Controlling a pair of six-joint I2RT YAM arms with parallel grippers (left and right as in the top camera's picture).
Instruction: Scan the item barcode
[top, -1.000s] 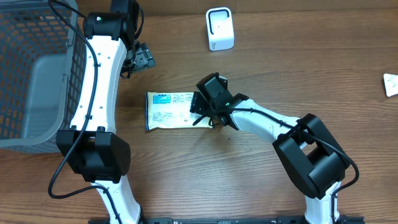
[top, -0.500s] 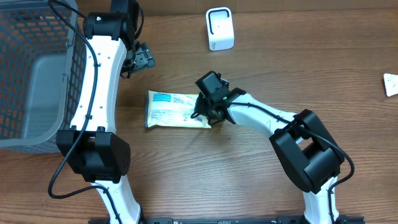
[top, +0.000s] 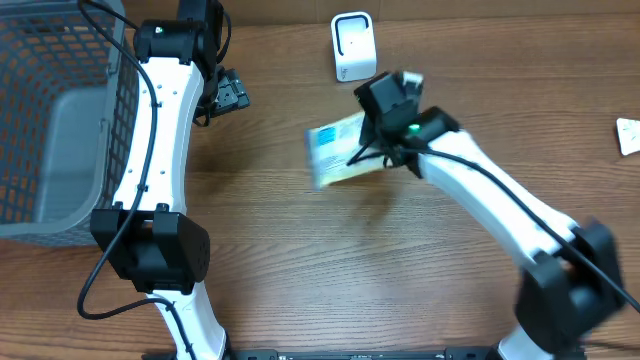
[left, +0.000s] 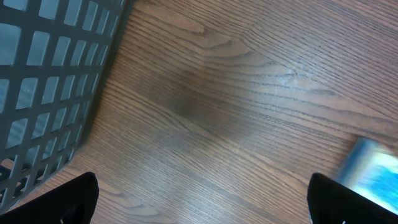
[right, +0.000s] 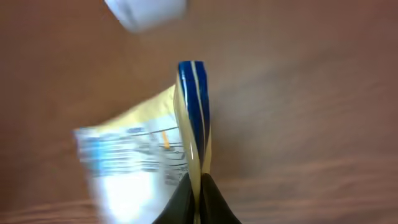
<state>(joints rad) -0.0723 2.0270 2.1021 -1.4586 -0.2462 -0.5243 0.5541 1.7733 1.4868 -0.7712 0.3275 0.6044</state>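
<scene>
1. Packet, blurred in the overhead view, is pinched by its edge in the right gripper, fingers clamped tight on it.
2. White scanner stands near, just beyond the packet.
3. Left gripper hovers beside the basket, fingers spread wide.

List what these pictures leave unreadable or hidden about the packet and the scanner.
- Packet: print and barcode motion-blurred in the overhead and right wrist views; cut by the right edge in the left wrist view.
- Scanner: likely just a blurred white patch at the top edge of the right wrist view.
- White object at the overhead's right edge: cut off, unidentifiable.
</scene>
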